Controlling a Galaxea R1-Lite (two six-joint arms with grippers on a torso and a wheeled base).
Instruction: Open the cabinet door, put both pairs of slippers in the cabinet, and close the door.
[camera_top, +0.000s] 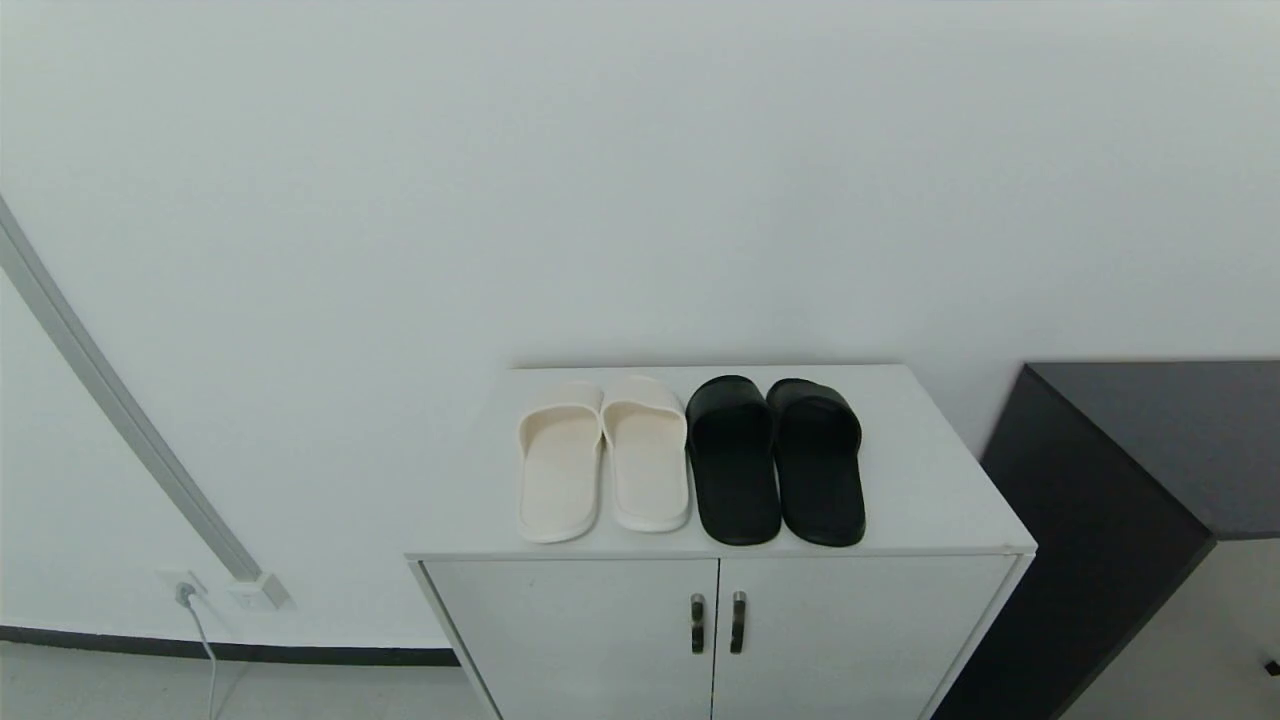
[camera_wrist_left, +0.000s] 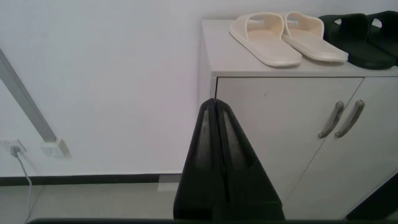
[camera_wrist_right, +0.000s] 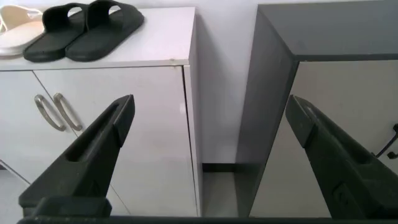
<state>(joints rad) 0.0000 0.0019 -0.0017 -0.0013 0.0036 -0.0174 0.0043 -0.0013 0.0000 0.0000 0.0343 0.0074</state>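
Note:
A white two-door cabinet (camera_top: 850, 620) stands against the wall with both doors shut and two metal handles (camera_top: 716, 622) at the middle seam. On its top lie a pair of cream slippers (camera_top: 602, 463) on the left and a pair of black slippers (camera_top: 778, 460) on the right, toes toward the wall. My left gripper (camera_wrist_left: 215, 106) is shut, low and to the left of the cabinet (camera_wrist_left: 280, 124), short of it. My right gripper (camera_wrist_right: 208, 118) is open, low in front of the cabinet's right side (camera_wrist_right: 124, 124). The slippers also show as cream slippers (camera_wrist_left: 286, 38) and black slippers (camera_wrist_right: 84, 25).
A dark grey cabinet (camera_top: 1120, 500) stands close on the right, with a narrow gap (camera_wrist_right: 217, 112) between it and the white one. A wall socket with a plugged cable (camera_top: 185, 592) and a slanted cable duct (camera_top: 110, 400) are on the wall at the left.

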